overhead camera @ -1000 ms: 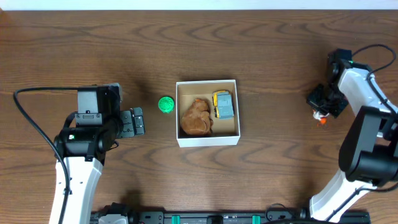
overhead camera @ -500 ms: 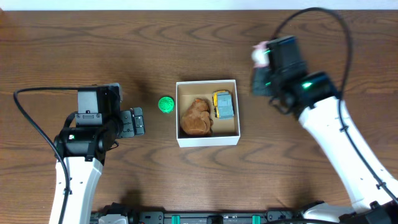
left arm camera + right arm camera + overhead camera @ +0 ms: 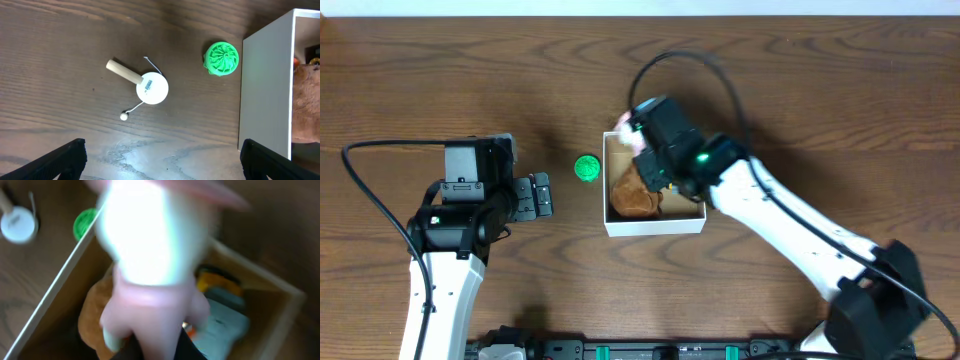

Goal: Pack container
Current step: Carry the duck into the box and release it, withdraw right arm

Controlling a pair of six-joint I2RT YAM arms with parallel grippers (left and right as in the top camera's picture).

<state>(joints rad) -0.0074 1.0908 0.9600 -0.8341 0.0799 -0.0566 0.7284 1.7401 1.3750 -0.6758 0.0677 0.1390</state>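
Note:
The container (image 3: 655,227), a shallow white-walled box with a tan inside, sits at mid-table. It holds a brown toy (image 3: 632,195) and a yellow and grey toy car (image 3: 225,315). My right gripper (image 3: 640,142) is starting to open on a pale pink toy (image 3: 632,133), blurred in the right wrist view (image 3: 155,255), above the box's far left corner. My left gripper (image 3: 538,196) is open and empty, left of the box. A green ribbed ball (image 3: 586,167) lies on the table beside the box's left wall (image 3: 265,85).
A small white disc with a wooden handle and a string (image 3: 152,88) lies on the table left of the green ball (image 3: 222,58). It also shows in the right wrist view (image 3: 19,224). My right arm spans the table from front right to the box.
My right arm has swung from the table's far right edge leftwards to above the container, with the pink toy in its gripper. The left arm has not moved.

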